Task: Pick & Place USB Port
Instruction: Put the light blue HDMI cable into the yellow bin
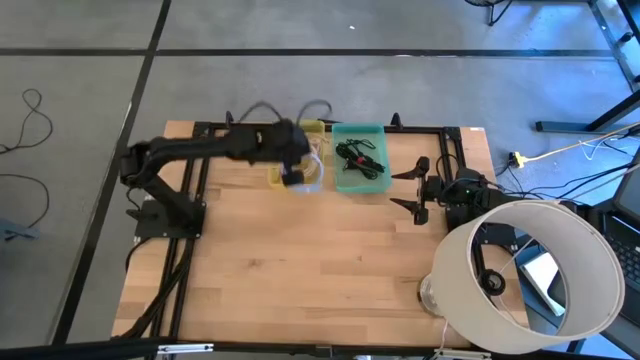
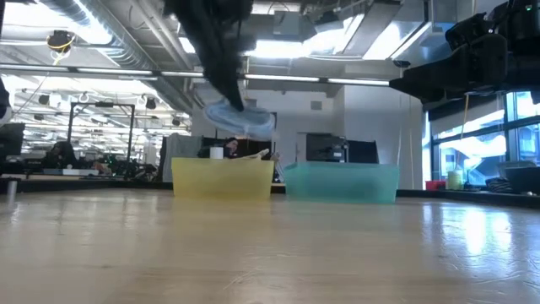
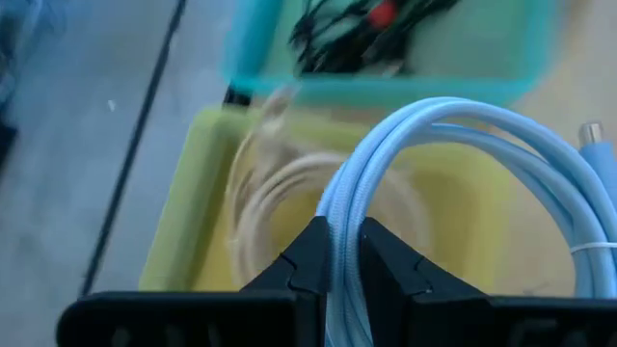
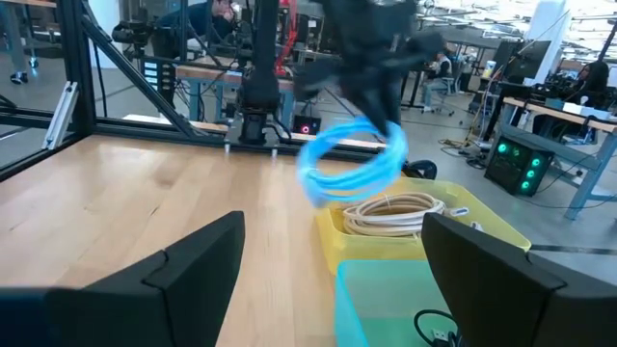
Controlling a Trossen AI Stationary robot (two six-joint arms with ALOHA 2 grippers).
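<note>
Green bin point(image 1: 377, 180) just beside yellow bin point(image 1: 277, 178)

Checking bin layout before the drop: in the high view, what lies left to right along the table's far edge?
Left claw shut on the coiled light blue cable over the yellow bin → teal bin with dark cables → open right claw.

Bright and even overhead, with glare off the wooden table point(image 2: 354, 245) at table height, motion blur smearing the blue cable coil point(image 4: 349, 164) and the left-wrist picture.
</note>
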